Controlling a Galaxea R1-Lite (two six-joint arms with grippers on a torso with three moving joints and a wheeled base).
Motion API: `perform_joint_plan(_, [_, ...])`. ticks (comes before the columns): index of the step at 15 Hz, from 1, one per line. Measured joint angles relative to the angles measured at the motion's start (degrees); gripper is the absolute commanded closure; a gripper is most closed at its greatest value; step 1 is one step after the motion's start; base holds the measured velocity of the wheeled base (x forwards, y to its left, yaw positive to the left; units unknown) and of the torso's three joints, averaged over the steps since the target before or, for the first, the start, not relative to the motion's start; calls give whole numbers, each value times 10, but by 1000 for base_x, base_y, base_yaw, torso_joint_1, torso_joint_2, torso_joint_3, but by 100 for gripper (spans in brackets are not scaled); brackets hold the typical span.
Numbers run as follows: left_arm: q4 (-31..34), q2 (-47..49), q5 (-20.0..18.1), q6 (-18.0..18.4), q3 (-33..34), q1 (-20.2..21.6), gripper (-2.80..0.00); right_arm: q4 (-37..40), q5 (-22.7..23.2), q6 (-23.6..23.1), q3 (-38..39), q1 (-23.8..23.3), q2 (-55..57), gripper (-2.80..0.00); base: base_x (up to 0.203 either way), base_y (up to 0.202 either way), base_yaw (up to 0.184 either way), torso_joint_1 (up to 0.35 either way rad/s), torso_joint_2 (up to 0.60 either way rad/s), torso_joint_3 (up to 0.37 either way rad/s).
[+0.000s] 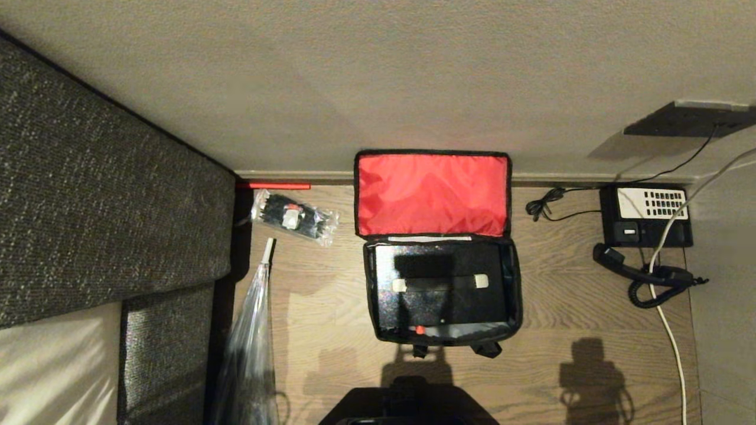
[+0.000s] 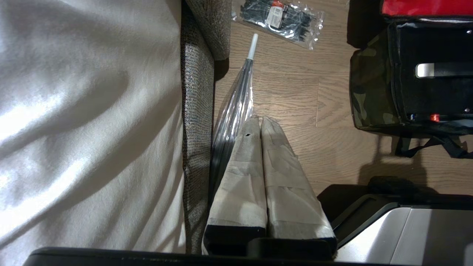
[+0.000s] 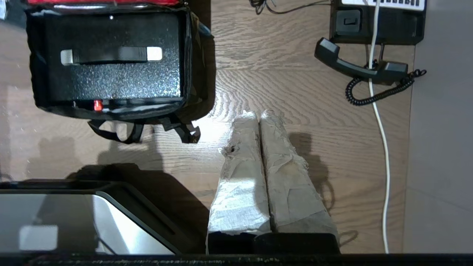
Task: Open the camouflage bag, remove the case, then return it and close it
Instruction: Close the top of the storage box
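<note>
Lying open on the floor (image 1: 331,354), the camouflage bag (image 2: 371,92) holds the case (image 1: 440,286); left claw (image 2: 260,120) and right claw (image 3: 258,114) hang closed, empty.

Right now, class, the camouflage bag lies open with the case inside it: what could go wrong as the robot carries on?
1. The case nearly fills the camouflage bag, so it may snag on the walls when lifted.
2. The red-lined lid leans on the wall and could flop shut.
3. The straps could catch the shut right gripper; the left gripper hangs by the floor.
</note>
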State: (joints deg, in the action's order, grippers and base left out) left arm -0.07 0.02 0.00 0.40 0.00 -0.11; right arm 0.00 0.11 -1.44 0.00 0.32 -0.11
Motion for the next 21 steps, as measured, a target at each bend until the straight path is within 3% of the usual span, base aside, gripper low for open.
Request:
perform_joint_plan(3, [0, 0, 0, 0, 0, 0, 0, 5, 0, -3, -2, 0, 0, 0, 0, 0, 0, 0, 0, 0])
perform_joint_plan(5, [0, 0, 0, 0, 0, 0, 0, 44, 2, 1, -53, 0, 0, 0, 0, 0, 0, 0, 0, 0])
perform_joint_plan(9, [0, 0, 0, 0, 0, 0, 0, 284, 60, 44, -291, 0, 2, 0, 0, 0, 0, 0, 0, 0])
perform_joint_plan(11, [0, 0, 0, 0, 0, 1, 0, 389, 93, 62, -345, 0, 31, 0, 0, 0, 0, 0, 0, 0])
perform_joint_plan(12, [0, 0, 0, 0, 0, 1, 0, 399, 101, 74, -361, 3, 65, 0, 0, 0, 0, 0, 0, 0])
perform_joint_plan(14, [0, 0, 0, -1, 0, 0, 0, 355, 113, 96, -381, 11, 173, 0, 0, 0, 0, 0, 0, 0])
perform_joint_plan(17, [0, 0, 0, -1, 0, 0, 0, 223, 125, 129, -400, 21, 437, 0, 0, 0, 0, 0, 0, 0])
perform_joint_plan(21, [0, 0, 0, 0, 0, 0, 0, -57, 157, 212, -430, 30, 815, 0, 0, 0, 0, 0, 0, 0])
